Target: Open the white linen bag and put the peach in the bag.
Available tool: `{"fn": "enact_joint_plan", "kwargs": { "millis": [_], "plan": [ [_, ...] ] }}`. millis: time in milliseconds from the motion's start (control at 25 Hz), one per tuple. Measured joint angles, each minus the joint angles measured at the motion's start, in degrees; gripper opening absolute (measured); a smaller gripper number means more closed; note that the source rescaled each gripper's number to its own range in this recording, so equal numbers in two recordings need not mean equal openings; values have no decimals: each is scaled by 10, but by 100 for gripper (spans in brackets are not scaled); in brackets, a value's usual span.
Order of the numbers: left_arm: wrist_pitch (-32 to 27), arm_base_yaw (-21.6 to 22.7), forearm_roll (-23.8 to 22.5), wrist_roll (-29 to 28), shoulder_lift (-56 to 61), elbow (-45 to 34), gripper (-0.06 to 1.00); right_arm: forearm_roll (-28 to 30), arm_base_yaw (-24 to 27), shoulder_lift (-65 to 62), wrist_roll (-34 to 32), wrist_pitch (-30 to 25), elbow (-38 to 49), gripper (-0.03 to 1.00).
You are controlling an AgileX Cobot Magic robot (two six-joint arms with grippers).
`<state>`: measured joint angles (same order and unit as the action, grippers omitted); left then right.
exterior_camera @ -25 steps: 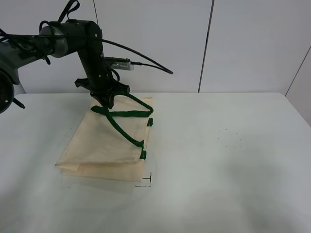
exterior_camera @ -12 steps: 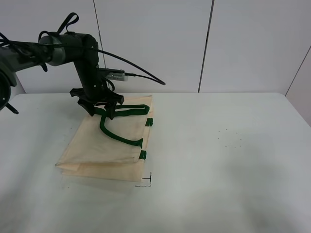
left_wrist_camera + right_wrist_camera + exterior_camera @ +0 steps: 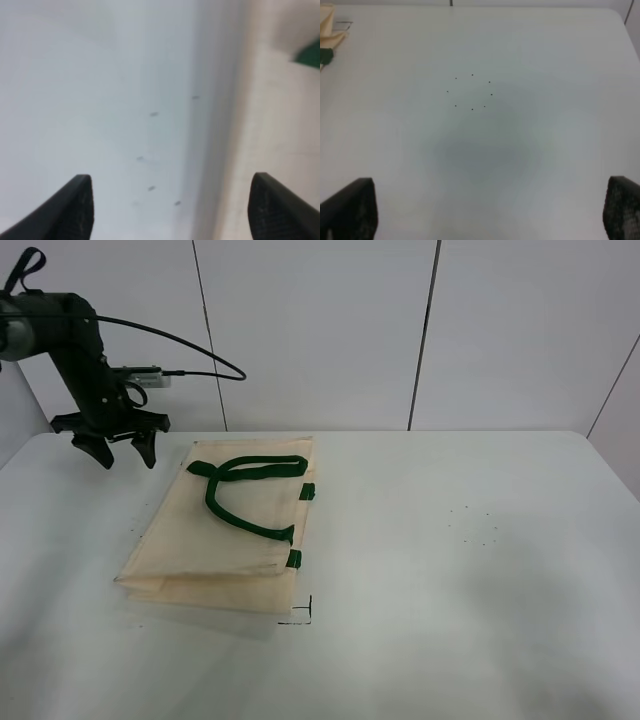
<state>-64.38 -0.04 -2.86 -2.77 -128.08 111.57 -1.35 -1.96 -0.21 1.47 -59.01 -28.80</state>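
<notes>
1. One white linen bag (image 3: 225, 530) is lying flat on the table (image 3: 450, 570), left of the table's middle in the high view, with a folded layer showing under its near edge.
2. One long dark green strap (image 3: 245, 490) is resting in a loop on top of the bag's far half, and two small green tabs (image 3: 294, 559) are sitting along the bag's right edge, one near the strap's end and one further back.
3. The peach is not appearing in any view.
4. The left end effector (image 3: 118, 447) is hanging above the table's far left corner, beside the bag but apart from it, with its two fingers (image 3: 75, 205) spread wide and gripping nothing.
5. The left wrist view is showing bare table between those fingers and the bag's cream cloth along one side, blurred.
6. The right end effector (image 3: 490, 212) is also standing wide apart and empty over bare table, where a ring of eight small dark dots (image 3: 471, 92) is showing.
7. One small black corner mark (image 3: 303, 614) is sitting on the table just beside the bag's near right corner.
</notes>
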Motion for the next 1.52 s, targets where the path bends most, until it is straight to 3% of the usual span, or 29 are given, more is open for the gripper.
{"fn": "enact_joint_plan", "kwargs": {
  "millis": [200,360,520,1160,1360,1520],
  "plan": [
    [-13,15,16,3,34,-18,100,0,0,0,0,0,0,100],
    [-8,15,20,8,114,-79,100,0,0,0,0,0,0,100],
    [0,15,19,9,233,-180,100,0,0,0,0,0,0,100],
    [-16,15,18,9,801,-709,100,0,0,0,0,0,0,100],
    [8,15,18,9,966,-806,100,0,0,0,0,0,0,100],
    [32,15,18,15,1082,-829,100,0,0,0,0,0,0,100]
  ]
}}
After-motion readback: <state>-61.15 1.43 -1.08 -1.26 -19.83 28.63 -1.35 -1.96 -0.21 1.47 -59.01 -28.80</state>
